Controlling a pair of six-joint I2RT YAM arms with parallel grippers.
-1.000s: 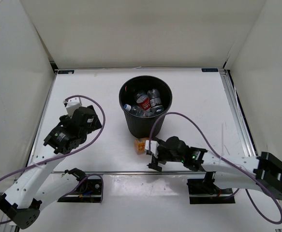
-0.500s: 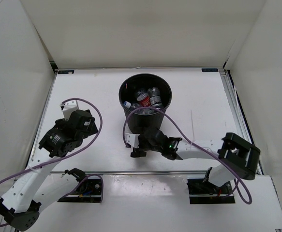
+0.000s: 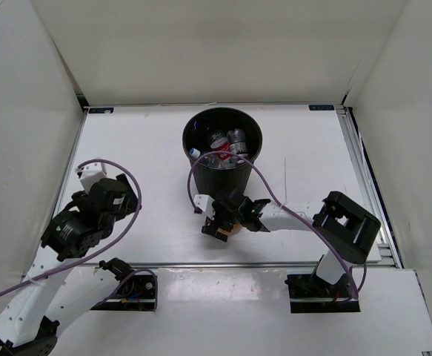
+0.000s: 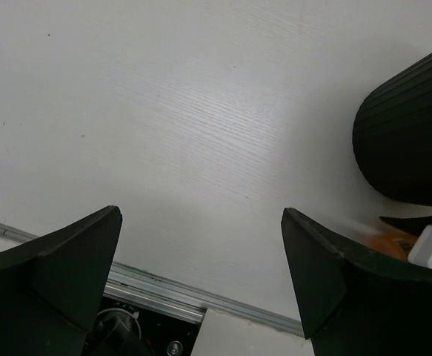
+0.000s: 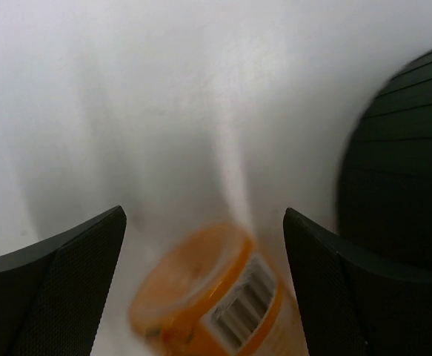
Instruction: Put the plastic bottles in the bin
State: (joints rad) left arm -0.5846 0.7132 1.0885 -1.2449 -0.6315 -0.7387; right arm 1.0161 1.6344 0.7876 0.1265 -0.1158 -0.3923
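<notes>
We're looking down into a robotics lab test cell, and everything here says so. A white bench [image 3: 149, 141] fills the middle of the frame, boxed in by plain white walls [image 3: 216, 44] along the top, left and right. Aluminium rails [image 3: 364, 178] run down the bench's right edge and across the bottom. Two robot arms, the left arm [image 3: 78, 226] at lower left and the right arm [image 3: 290, 219] at lower right, are bolted to black mounts [image 3: 135, 288] on the bottom edge, with purple cables [image 3: 137, 202] looping off them.
</notes>
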